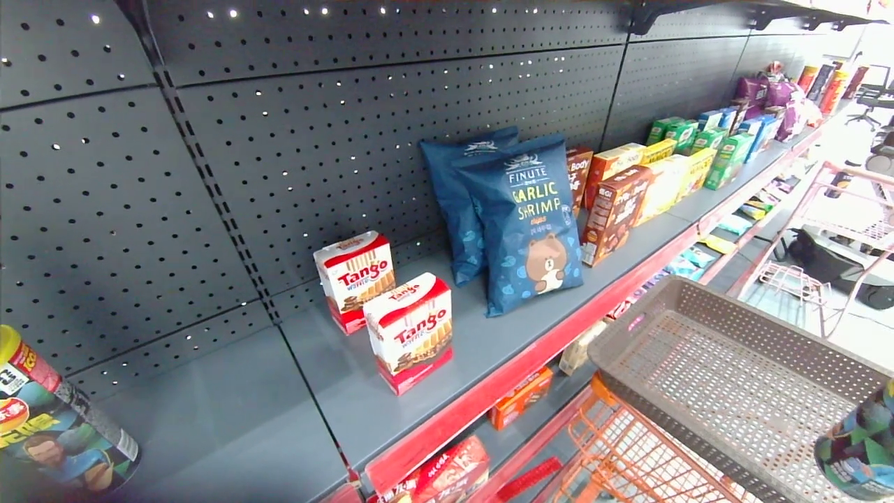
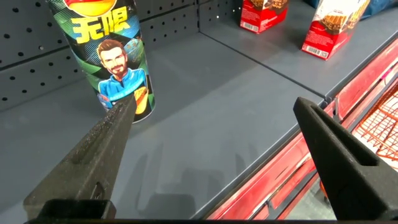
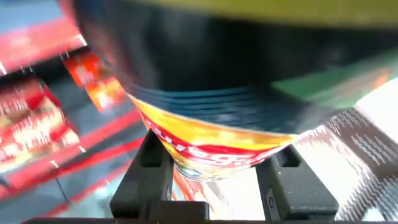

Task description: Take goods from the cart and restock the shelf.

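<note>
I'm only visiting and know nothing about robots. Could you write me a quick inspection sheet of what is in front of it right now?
Surface: grey shelf with a red front edge.
Job's things: chip can upright on the shelf; second can held by the right arm; grey basket on the orange cart.
Clutter: two wafer boxes, blue snack bags, more boxes farther along.
Grippers: left gripper, jaws wide apart, near the standing can; right gripper, jaws shut on its can.
Cables: nothing seen.
Surroundings: pegboard back panel; stocked lower shelves; pink cart.
</note>
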